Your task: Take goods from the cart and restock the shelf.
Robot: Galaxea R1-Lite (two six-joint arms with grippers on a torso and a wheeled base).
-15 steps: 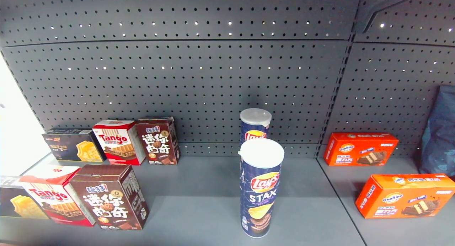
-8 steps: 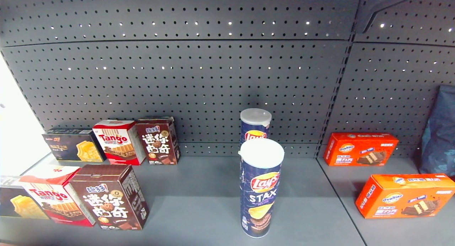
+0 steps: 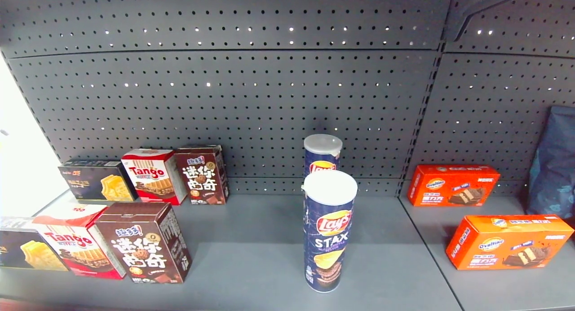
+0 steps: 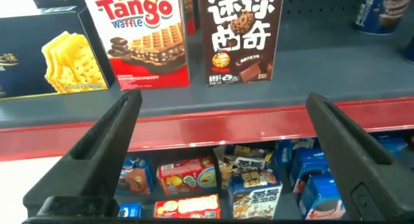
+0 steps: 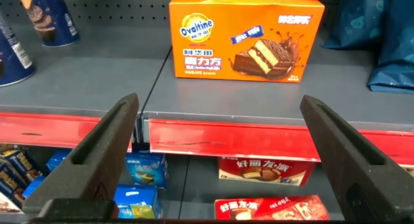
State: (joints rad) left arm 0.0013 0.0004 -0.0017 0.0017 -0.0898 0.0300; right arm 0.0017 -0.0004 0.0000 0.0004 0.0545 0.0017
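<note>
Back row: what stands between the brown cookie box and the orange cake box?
In the head view, the rear chips can stands upright between the brown cookie box and the orange cake box, bare shelf on either side.

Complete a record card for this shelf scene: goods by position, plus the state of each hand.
Centre: front chip can and rear chip can, both upright
Left side: snack boxes in two rows of three
Right side: front orange box, rear orange box
Left hand: open, empty
Right hand: open, empty
</note>
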